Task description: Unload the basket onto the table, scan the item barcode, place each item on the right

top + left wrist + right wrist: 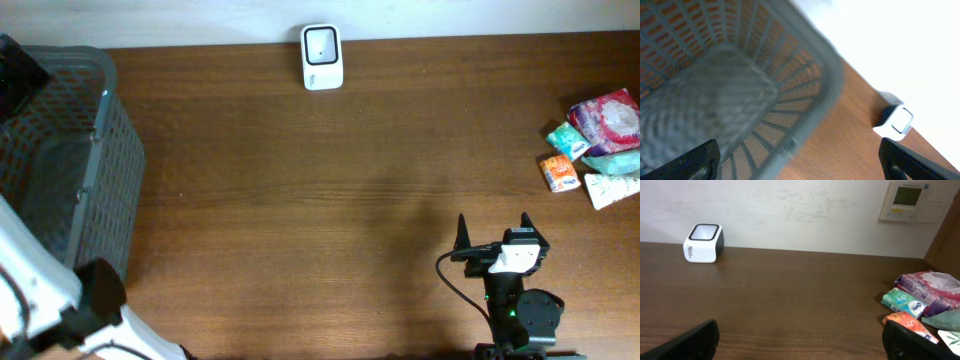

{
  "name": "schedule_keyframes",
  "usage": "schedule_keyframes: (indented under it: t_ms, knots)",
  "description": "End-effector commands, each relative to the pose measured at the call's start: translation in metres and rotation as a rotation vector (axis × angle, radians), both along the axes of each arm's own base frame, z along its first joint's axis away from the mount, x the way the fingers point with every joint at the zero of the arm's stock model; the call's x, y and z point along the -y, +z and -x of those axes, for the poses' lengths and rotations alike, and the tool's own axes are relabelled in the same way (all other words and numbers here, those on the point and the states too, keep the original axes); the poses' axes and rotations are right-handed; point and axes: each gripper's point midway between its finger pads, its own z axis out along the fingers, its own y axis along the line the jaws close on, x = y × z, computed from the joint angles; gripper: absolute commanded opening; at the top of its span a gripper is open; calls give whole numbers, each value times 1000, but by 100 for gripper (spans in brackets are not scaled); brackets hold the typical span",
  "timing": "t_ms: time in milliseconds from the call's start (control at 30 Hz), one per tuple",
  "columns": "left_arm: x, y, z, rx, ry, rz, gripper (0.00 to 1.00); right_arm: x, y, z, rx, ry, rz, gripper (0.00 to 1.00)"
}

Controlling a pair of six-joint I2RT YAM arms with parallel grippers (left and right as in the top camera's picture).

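With my right end effector (494,230) and left end effector (800,162) both gaping empty, I feared that reaching into the small packets (598,140) crowded at the table (320,200)'s right edge, well apart from the barcode scanner (322,57) at its far edge, would snag two together.

The right claw (494,222) gapes wide, its dark fingers (695,342) spread far apart with nothing between them, on the right arm (520,310) set low. The left claw (800,150) is likewise spread wide and empty, on the white left arm (40,290).
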Motion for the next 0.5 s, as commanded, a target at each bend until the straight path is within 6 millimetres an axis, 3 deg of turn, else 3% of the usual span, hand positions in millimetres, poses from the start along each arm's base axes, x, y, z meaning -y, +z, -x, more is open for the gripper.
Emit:
schedule_keyframes:
  t_ms: [0,67,167,300,367,433,467]
  knots:
    - [61,82,65,200,-152,-205,99,2,-2,0,-1,-11,-11,99]
    - [95,91,86,230,-282,-265,99,2,-2,0,-1,-11,-12,99]
    - [129,80,94,277,-395,-268,99,2,-2,0,-1,-11,-11,99]
    - [193,15,87,438,-695,-349,99,2,-2,0,-1,-11,-11,99]
    - [199,-25,96,532,-701,-385,99,2,-2,0,-1,-11,-11,99]
    - [198,-75,114,471,-712,-362,99,2,-2,0,-1,-11,-12,99]
    - [198,-84,117,461,-713,-360,99,2,-2,0,-1,-11,-11,99]
